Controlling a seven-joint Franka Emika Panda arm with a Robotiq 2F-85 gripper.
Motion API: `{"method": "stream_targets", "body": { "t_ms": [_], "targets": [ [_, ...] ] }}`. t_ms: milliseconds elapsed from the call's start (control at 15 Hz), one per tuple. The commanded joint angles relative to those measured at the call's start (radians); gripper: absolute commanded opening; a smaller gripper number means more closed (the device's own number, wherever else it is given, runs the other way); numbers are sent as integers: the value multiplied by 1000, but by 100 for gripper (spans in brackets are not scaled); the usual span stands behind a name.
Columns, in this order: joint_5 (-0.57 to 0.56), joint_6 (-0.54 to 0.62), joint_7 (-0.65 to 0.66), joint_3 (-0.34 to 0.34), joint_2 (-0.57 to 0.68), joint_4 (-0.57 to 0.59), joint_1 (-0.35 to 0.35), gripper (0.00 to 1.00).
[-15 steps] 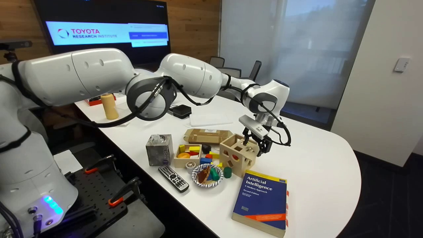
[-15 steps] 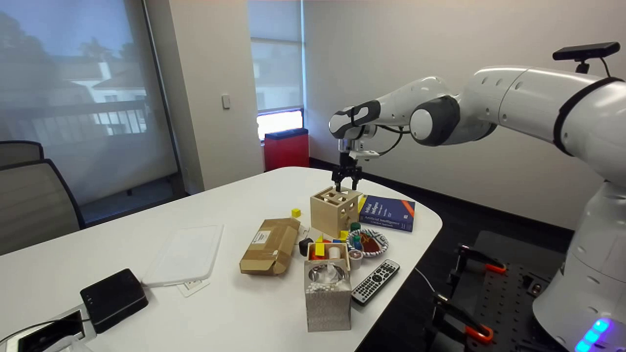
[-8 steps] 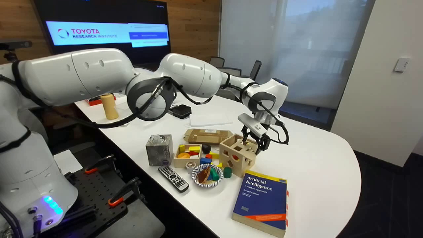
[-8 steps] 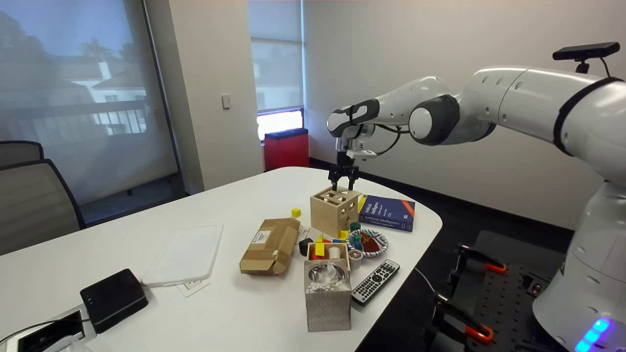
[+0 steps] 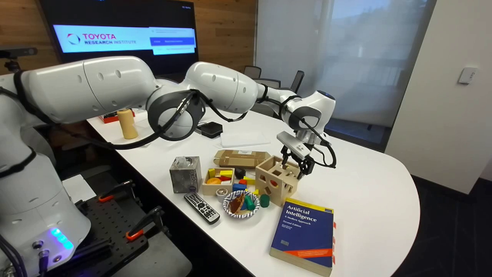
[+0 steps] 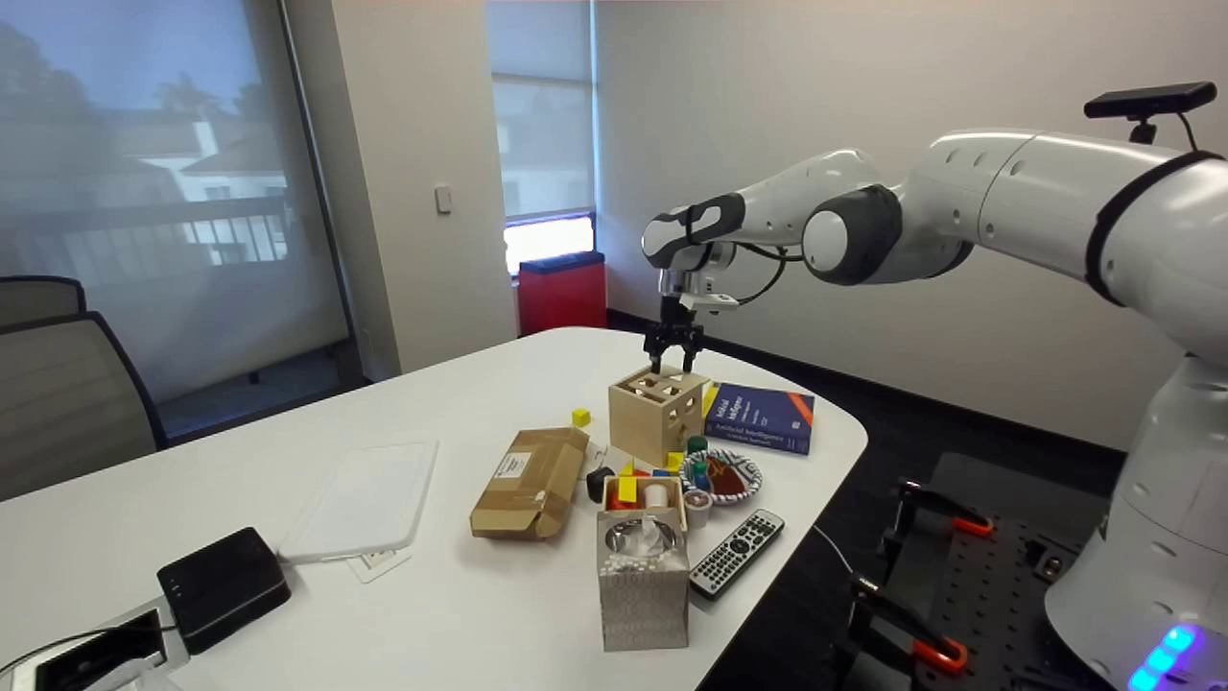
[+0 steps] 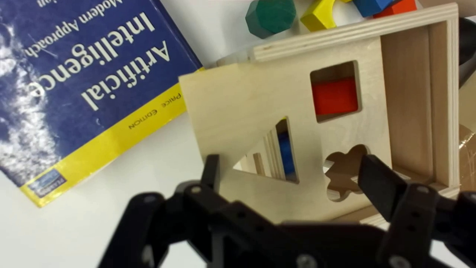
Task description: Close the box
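The pale wooden box stands upright on the white table, also in an exterior view. Its flat lid panel has square, triangle and flower cutouts. In the wrist view the lid lies askew. It leaves an open strip along the right side of the box and sticks out past the left side. My gripper is open over the lid, also in both exterior views. One fingertip is at the lid's left edge, the other beside the flower cutout. I cannot tell whether they touch.
A blue book lies close beside the box. A patterned bowl, loose blocks such as a green one, a small wooden tray, a brown carton, a silver tissue box and a remote lie around it.
Over the first half second my gripper shifts slightly to the left in both exterior views, above the box. Since then it stays nearly still. The box and lid look unchanged.
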Motion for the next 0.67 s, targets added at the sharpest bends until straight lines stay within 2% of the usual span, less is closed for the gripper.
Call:
{"method": "stream_targets", "body": {
  "t_ms": [0, 600],
  "targets": [
    [-8, -27, 4, -8, 6, 34, -6, 100],
    [-4, -23, 4, -14, 19, 27, -15, 100]
  ]
}}
